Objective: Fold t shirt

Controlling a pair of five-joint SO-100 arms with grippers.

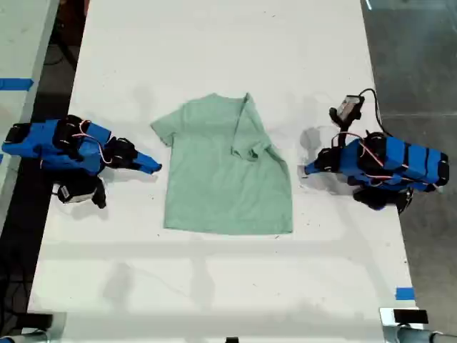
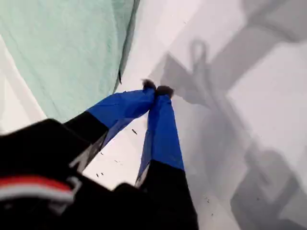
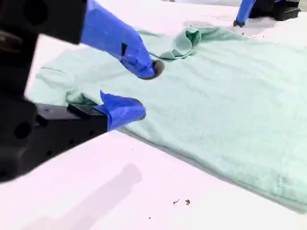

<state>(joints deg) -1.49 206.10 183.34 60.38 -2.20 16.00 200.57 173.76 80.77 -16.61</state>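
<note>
The pale mint-green t shirt [image 1: 225, 175] lies flat on the white table [image 1: 214, 286], with the sleeve [image 1: 250, 136] on the exterior view's right folded in over the body. My first gripper [image 1: 308, 170] rests at the exterior view's right, just off the shirt's hem corner, and its blue fingertips [image 2: 156, 90] are shut with nothing between them; the t shirt [image 2: 72, 48] lies beside them. My second gripper [image 1: 151, 167], at the exterior view's left, stands open [image 3: 141, 91] at the edge of the t shirt [image 3: 225, 96] near the flat sleeve [image 3: 72, 98], holding nothing.
A small wrist camera with a cable is mounted on the arm at the exterior view's right. Blue tape [image 1: 405, 293] marks the table's near corner at the exterior view's right. Dark floor runs along both long table edges.
</note>
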